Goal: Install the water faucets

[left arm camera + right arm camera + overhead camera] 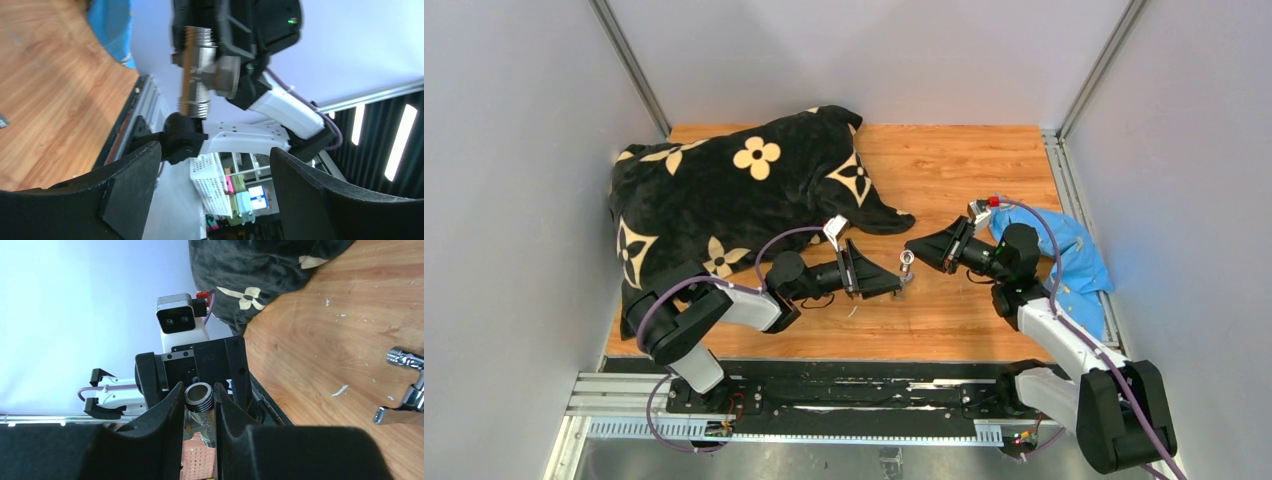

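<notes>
The T-shaped threaded fitting (pixel 199 395) sits clamped between the fingers of my right pincer (pixel 917 245), held above the table (pixel 944 170) and facing my left pincer (pixel 215 152). The left one stands with its jaws wide apart, just short of the fitting. A chrome tap piece (pixel 406 392) lies on the table beside the right pincer. The black flowered blanket (pixel 724 200) lies beyond the left pincer.

Top view overhead, looks down at table (pixel 964 170); 2 wrist views close, facing each other.
</notes>
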`<state>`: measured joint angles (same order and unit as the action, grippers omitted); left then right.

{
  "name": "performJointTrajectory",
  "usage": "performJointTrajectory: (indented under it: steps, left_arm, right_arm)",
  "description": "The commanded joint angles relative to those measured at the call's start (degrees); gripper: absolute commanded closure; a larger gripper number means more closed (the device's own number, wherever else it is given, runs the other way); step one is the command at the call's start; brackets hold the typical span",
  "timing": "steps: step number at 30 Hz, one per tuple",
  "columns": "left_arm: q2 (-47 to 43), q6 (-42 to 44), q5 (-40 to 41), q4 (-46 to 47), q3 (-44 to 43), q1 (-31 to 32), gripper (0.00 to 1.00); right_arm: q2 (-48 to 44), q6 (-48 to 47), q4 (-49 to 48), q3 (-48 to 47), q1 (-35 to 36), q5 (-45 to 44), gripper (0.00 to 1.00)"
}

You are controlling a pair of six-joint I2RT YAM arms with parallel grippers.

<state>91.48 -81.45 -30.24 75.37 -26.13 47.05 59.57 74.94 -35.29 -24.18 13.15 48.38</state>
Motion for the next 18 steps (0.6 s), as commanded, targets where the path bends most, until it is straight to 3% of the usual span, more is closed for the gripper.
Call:
performJointTrajectory:
  steps: [1,10,18]
  left_arm:
    - [-0.62,-3.64,-1.18,13.23,-0.38,0.15,0.17]
    - [1.68,-4.2,-2.6,13.18,-2.5,0.15,0.33]
    - [2.37,-4.5,-2.09,13.09,-3.88,0.15,0.35]
  right_arm:
    - [-1.01,5.87,-6.06,1.43,1.22,0.04,0.99]
    - [-0.66,10.46,-10.59,1.57,1.87,0.67,0.99]
    - [-1.32,11.05,-10.97,0.74,3.32,0.14,0.99]
